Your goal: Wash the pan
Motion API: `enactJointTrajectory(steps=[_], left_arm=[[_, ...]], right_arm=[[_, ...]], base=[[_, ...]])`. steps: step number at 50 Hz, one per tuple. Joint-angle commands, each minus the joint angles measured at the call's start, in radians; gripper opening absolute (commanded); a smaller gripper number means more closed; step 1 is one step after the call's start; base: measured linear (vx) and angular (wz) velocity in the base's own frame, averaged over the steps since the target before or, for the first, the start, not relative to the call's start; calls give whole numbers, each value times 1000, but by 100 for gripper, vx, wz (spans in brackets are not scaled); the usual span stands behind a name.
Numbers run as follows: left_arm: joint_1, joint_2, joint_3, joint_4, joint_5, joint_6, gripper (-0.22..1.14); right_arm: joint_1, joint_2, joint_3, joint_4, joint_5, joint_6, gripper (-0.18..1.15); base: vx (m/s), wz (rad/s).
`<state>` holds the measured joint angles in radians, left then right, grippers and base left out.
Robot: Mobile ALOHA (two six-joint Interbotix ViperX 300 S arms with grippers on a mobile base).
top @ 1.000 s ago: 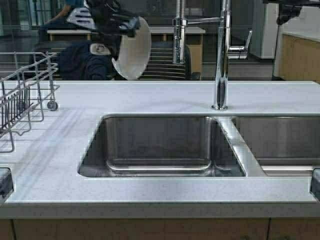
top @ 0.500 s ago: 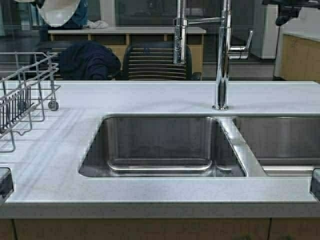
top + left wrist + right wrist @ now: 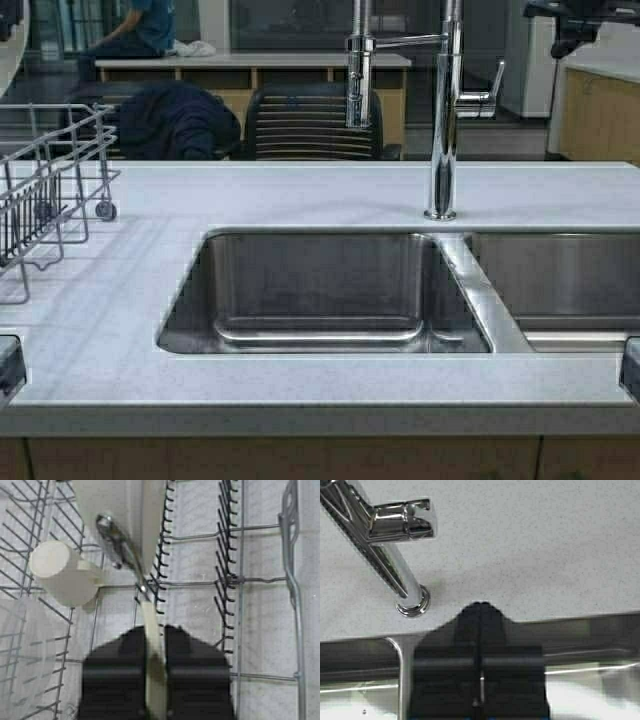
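Left pincer [image 3: 153, 680]: closed tight on the thin cream handle of the pan, which I hold edge-on between my two dark fingers, high above the dish rack

Pan [image 3: 122, 510]: white, tilted on its side over the rack wires; its handle [image 3: 62, 575] is between my left fingers, and a metal bracket [image 3: 117, 542] joins handle to body; in the high view only a pale sliver of it shows at the top left corner [image 3: 10, 55]

Dish rack [image 3: 235, 580]: grey wire grid with rows of dark-tipped prongs directly below the pan; in the high view it stands on the left end of the surface [image 3: 45, 190]

Right pincer [image 3: 479, 650]: fingers pressed together with nothing between them, hovering over the edge where the surface meets the sink, near the faucet base; seen at the top right of the high view [image 3: 575, 25]

Faucet [image 3: 440, 110]: chrome, upright behind the divider between the two basins, lever [image 3: 402, 520] pointing sideways

Sink [image 3: 320, 290]: double steel basin set in the pale speckled surface [image 3: 300, 190]

Background: a person [image 3: 140, 30] sits beyond the surface, well apart from my arms
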<state>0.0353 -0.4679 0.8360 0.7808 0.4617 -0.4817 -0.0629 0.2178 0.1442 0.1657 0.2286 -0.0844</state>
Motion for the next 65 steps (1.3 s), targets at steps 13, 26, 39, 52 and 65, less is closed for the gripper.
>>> enactJointTrajectory(steps=[13, 26, 39, 52, 65], left_arm=[[78, 192, 3, 8, -69, -2, 2], [106, 298, -18, 9, -67, -12, 2], [106, 304, -32, 6, -81, -2, 31], [106, 351, -49, -6, -77, -3, 106], [106, 328, -57, -18, -78, -3, 102]], right_arm=[[2, -14, -26, 3, -12, -2, 6], [2, -15, -26, 3, -12, -3, 6], [2, -9, -28, 3, -14, -5, 6], [2, -9, -28, 3, -14, -8, 6], [2, -9, -28, 3, -14, -8, 6]], base=[[0, 0], [0, 0], [0, 0], [0, 0], [0, 0]])
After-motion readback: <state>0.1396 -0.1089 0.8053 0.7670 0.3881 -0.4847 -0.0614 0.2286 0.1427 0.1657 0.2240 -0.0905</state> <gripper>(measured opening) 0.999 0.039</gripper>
